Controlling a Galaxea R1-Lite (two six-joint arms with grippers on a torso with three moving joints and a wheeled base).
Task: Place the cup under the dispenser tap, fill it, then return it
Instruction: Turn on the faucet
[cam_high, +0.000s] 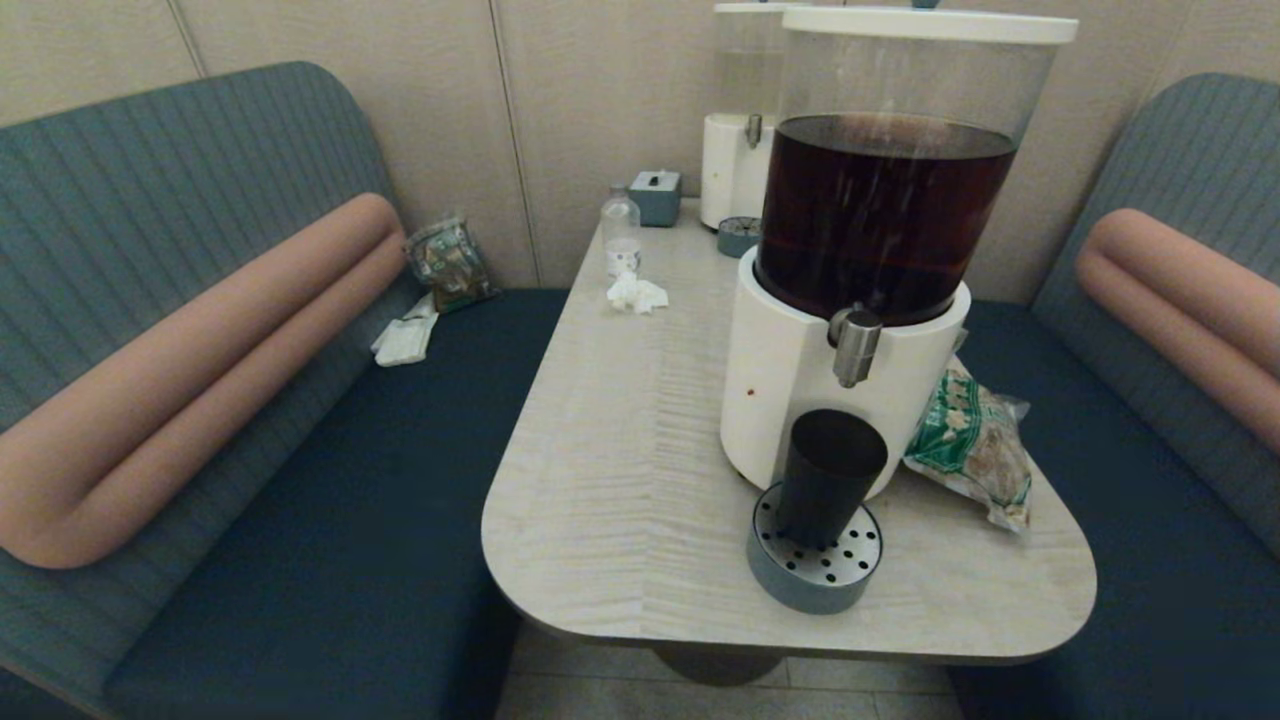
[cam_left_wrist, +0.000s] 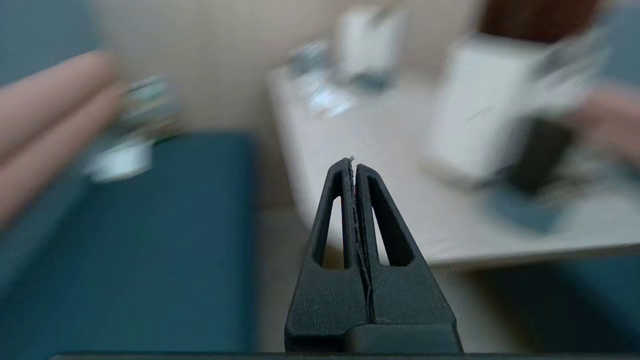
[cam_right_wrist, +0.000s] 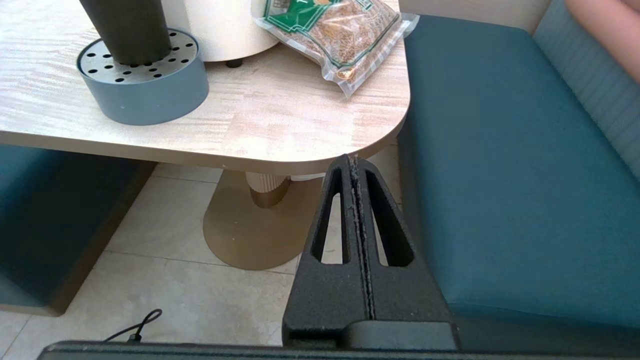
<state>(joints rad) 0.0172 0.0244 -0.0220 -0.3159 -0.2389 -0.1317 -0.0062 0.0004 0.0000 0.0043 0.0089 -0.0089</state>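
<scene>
Grippers both low, off table (cam_high: 620, 480), neither in head view. Right gripper (cam_right_wrist: 354, 159) below near table corner, fingers pressed together, holding nothing. Left gripper (cam_left_wrist: 353, 161) over bench side, fingers likewise together, empty; bkgd smeared. Cup (cam_high: 828, 478) upright on perforated drip tray (cam_high: 812, 582) at near table edge, directly under dispenser tap (cam_high: 856, 346), against white base. Green snack bag (cam_high: 972, 445) just beside base, robot's right. Clear bottle (cam_high: 620, 228), 2nd dispenser (cam_high: 738, 150) at far end.

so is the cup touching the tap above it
Apart. The head view shows the white dispenser base between the tap and the rim of the cup, which stands on the drip tray.
</scene>
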